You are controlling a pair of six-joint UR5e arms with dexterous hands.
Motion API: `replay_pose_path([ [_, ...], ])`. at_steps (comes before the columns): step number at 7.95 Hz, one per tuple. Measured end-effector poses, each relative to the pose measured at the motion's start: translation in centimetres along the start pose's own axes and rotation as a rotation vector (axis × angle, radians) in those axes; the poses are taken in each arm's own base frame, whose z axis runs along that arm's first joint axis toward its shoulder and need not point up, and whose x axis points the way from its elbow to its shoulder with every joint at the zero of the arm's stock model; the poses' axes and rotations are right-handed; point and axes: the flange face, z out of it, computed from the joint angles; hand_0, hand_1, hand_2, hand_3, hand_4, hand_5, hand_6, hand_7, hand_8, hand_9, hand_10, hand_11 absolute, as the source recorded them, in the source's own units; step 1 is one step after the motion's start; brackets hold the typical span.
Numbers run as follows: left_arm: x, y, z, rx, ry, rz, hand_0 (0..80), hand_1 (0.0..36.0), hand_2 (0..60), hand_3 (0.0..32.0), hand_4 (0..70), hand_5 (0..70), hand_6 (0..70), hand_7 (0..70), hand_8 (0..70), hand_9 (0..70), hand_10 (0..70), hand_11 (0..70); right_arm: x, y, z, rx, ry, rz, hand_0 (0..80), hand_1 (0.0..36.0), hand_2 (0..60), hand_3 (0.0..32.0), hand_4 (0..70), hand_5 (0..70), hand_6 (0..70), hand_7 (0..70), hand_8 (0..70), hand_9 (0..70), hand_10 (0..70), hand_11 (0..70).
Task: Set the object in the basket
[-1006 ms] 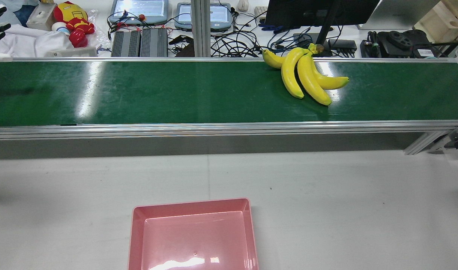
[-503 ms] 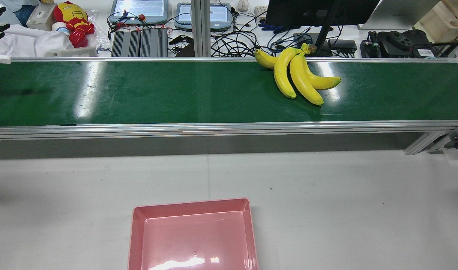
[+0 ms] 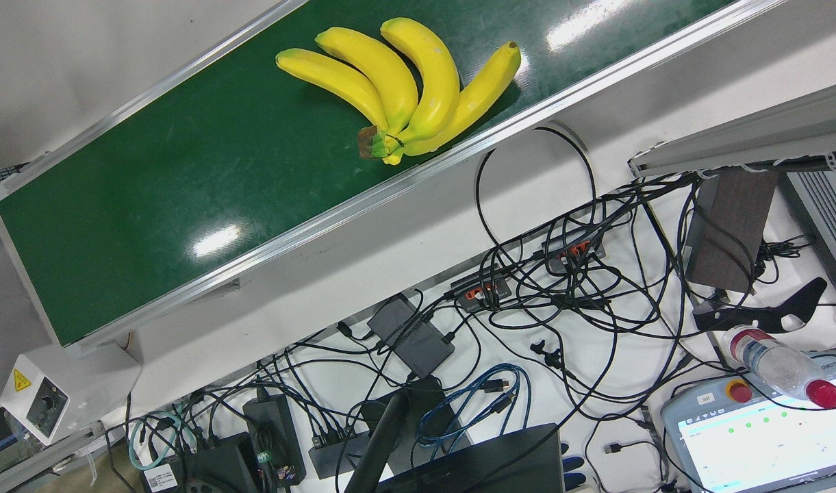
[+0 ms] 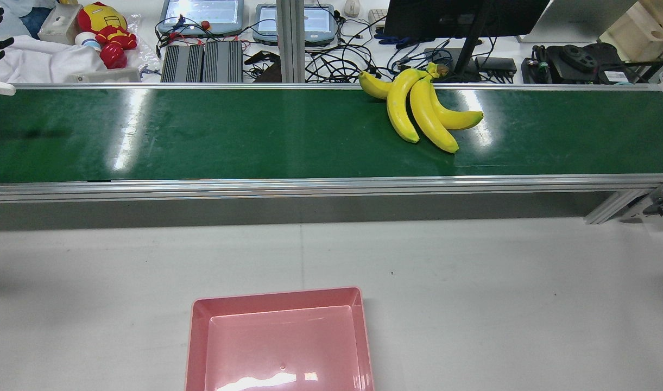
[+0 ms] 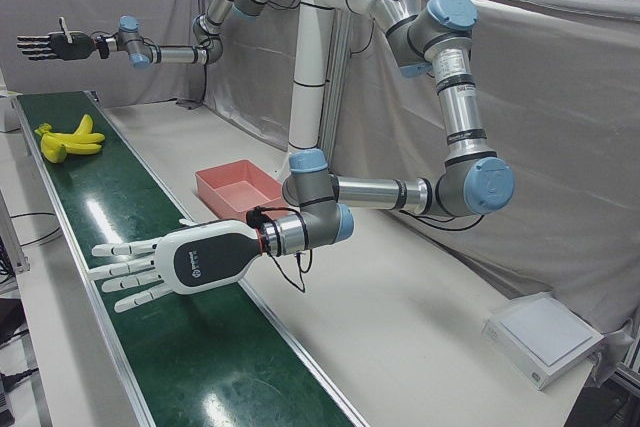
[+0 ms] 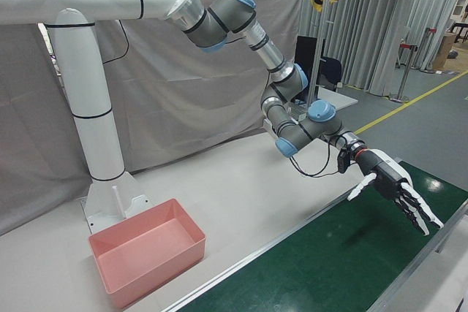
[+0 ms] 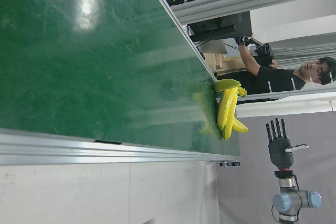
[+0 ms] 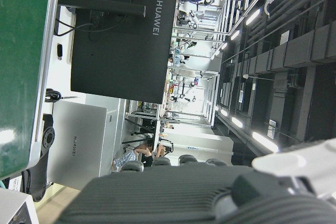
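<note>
Item under inspection: a bunch of four bananas (image 4: 399,111) lying flat on the green conveyor belt (image 4: 228,130), right of centre in the rear view. Its stem end is against the belt's far rail, on the operators' side. No hand touches it.

Change noted: over the last second the bunch has shifted steadily toward the rear view's left, with its pose unaltered. The pink basket (image 4: 279,297) has not moved. Judgement: the belt is running and carries the bunch toward the robot's left side. The grasp is not yet begun, and any pickup must be timed to a moving target.

Left hand (image 5: 165,265): hovers low over the belt, fingers spread and empty, well apart from the bunch (image 5: 70,139).
Right hand (image 5: 45,45): held high near the belt's far end, fingers extended and apart, empty.

Coverage by view:
- The rear view gives bunch and basket together but shows almost nothing of either hand.
- Only the left-front view shows both hands with the bunch.
- The front view most clearly confirms four fruits (image 3: 418,82) and the brown stem.
- The left hand view sets the bunch (image 7: 227,109) between itself and the right hand (image 7: 279,148).
- The right-front view shows the basket (image 6: 153,264) deep-walled and empty.
</note>
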Motion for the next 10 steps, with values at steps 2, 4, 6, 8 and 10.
replay_pose_path([
  [2,-0.01,-0.02,-0.03,0.003,-0.001,0.001,59.0,19.1,1.8,0.0,15.8,26.2,4.6,12.3,14.4,15.9,6.3,11.3,0.02,-0.02,0.00,0.000,0.000,0.000,0.0,0.0,0.0,0.0,0.0,0.0,0.0,0.0,0.0,0.0,0.0,0.0],
  [4,-0.01,-0.06,-0.06,0.004,-0.001,0.000,58.6,18.2,2.4,0.0,21.3,36.2,8.2,19.1,18.0,21.9,9.4,15.6,0.05,-0.06,0.00,0.001,0.001,0.000,0.0,0.0,0.0,0.0,0.0,0.0,0.0,0.0,0.0,0.0,0.0,0.0],
  [6,-0.03,-0.06,-0.07,0.003,-0.003,-0.001,60.9,20.4,4.9,0.0,23.7,33.8,7.1,18.2,15.2,19.0,11.7,19.0,0.06,-0.07,0.00,0.001,0.001,0.000,0.0,0.0,0.0,0.0,0.0,0.0,0.0,0.0,0.0,0.0,0.0,0.0],
  [8,-0.05,-0.11,-0.11,0.004,-0.005,-0.001,62.0,21.7,9.2,0.0,27.4,37.0,9.2,21.5,18.0,23.9,15.5,24.7,0.06,-0.05,0.02,0.001,0.001,0.000,0.0,0.0,0.0,0.0,0.0,0.0,0.0,0.0,0.0,0.0,0.0,0.0],
  [10,-0.02,-0.15,-0.14,0.005,-0.004,0.000,61.4,21.5,10.3,0.0,30.3,33.0,9.2,19.7,17.7,22.7,13.8,22.2,0.06,-0.06,0.02,0.001,0.001,0.000,0.0,0.0,0.0,0.0,0.0,0.0,0.0,0.0,0.0,0.0,0.0,0.0],
])
